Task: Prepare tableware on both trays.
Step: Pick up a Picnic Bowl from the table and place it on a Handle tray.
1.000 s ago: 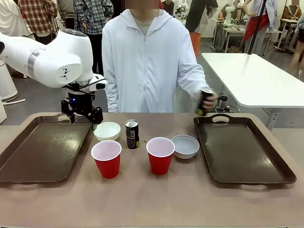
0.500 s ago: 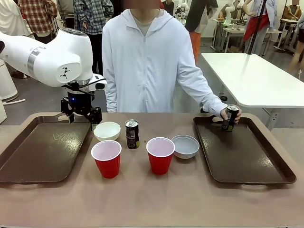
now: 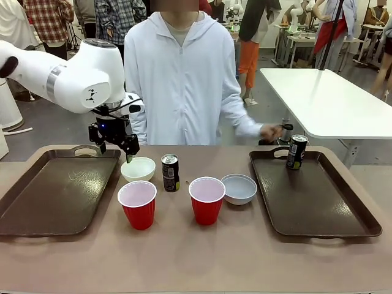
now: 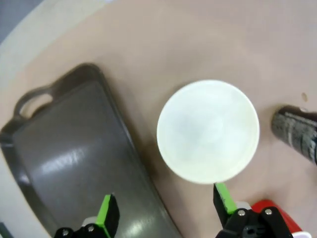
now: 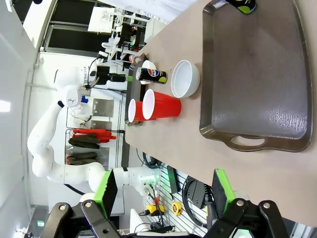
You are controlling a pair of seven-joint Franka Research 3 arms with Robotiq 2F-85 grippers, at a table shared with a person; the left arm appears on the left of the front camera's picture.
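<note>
Left gripper (image 4: 166, 202), jaws wide apart and empty, hovers above the small round white bowl (image 4: 208, 131), just beside the dark brown rectangular plastic tray (image 4: 64, 163).

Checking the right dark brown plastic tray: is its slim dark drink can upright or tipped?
Upright: the slim dark drink can stands on its base, top up.

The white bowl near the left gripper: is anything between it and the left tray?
Nothing visible stands between. The bowl sits on the table just beside the left tray; only the tray's raised rim lies on the way.
</note>
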